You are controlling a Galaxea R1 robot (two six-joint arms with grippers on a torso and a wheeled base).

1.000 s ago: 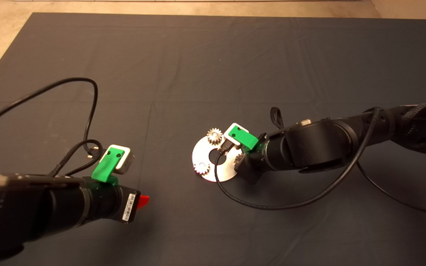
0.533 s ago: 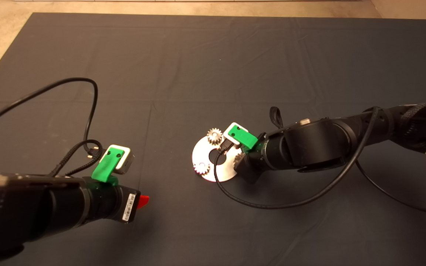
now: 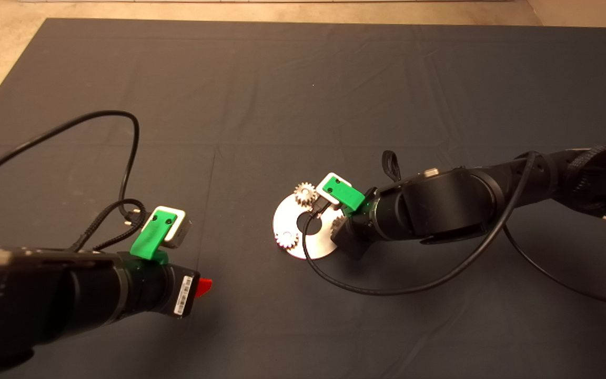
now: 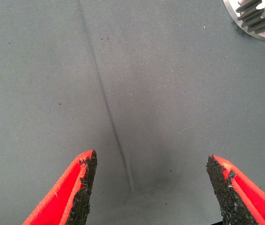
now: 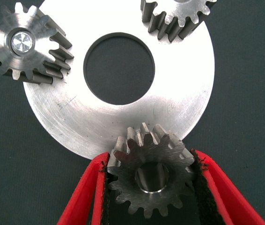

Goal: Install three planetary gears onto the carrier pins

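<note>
While the right gripper [image 5: 150, 187] pinches the third planetary gear [image 5: 150, 176] over its carrier pin [image 5: 151, 179], lower it squarely; left gripper [image 4: 151, 187] idles, fingers wide.

My right arm reaches in from the right side, wrist angled downward, and my right claw [image 5: 150, 187] sits low with both red fingers [image 5: 83, 197] pressed against the flanks of one planetary gear [image 5: 150, 177], pads biting its teeth. My left arm lies along the lower left, forearm level, wrist pointing inward. My left claw [image 4: 152, 185] hangs above the bench with its fingers spread wide, gripping nothing.
</note>
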